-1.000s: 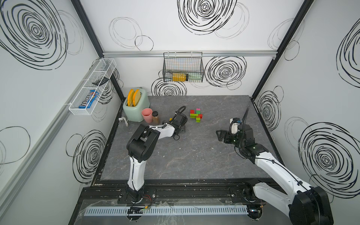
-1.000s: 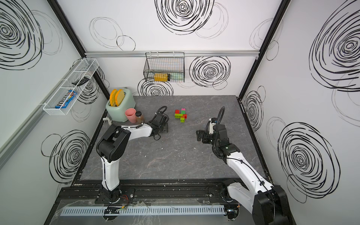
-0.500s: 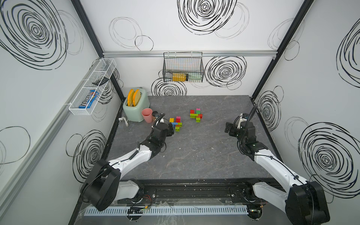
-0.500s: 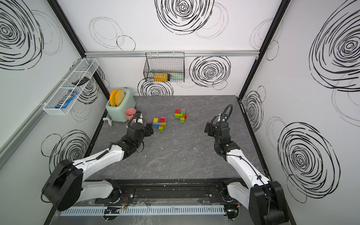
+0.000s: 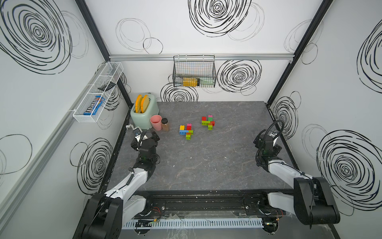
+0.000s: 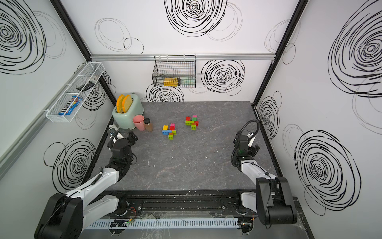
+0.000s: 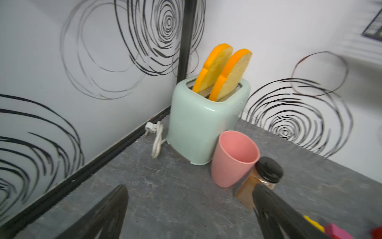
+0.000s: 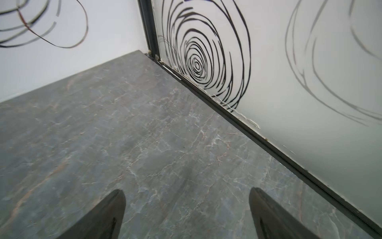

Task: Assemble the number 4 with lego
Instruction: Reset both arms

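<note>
Well, we see the lego (image 6: 192, 122) as two small clusters of chunky studded plastic bricks on the grey marbled worktop (image 5: 206, 165), both toward 12 o'clock from its middle. The yellow, blue, pink, red, lime and orange cluster (image 5: 186, 131) sits at about 11 o'clock; the red, pink, green and lime cluster (image 5: 208, 122) lies near it at its 1 o'clock, not touching it. Our left arm (image 5: 147, 149) reaches along the 9 o'clock edge. The left jaws stand wide apart with nothing between them, facing the mint-green plastic toaster (image 7: 204, 124) with two orange-crusted toast slices (image 7: 219, 68), the pink cup (image 7: 233, 159) and the brown spice jar with a black lid (image 7: 266, 171), all in the 10 o'clock corner. Our right arm (image 5: 266, 144) is at the 3 o'clock edge; the right jaws likewise stand wide apart over the worktop, well apart from the bricks
</note>
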`<state>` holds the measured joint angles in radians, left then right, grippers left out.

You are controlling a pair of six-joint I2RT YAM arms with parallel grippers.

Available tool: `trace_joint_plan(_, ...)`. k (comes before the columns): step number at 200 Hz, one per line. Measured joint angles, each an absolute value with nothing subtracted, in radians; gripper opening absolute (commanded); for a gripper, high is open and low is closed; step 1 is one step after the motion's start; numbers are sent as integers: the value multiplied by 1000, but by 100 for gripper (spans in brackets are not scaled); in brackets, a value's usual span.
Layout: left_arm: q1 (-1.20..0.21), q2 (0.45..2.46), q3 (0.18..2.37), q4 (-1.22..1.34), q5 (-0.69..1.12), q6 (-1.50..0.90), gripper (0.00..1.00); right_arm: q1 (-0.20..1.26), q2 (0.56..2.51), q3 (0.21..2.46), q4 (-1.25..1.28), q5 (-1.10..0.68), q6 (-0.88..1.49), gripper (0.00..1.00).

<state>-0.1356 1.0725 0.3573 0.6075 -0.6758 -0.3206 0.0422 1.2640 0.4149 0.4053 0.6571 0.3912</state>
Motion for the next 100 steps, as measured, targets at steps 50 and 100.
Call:
trace_joint_plan(50,20,1158,268,694,-517,-262,96,20,1348,349,625,530,274,98)
trace_joint_plan(100,153,1352,284,778,-123,-260,96,8,1424,287,913,233,144,97)
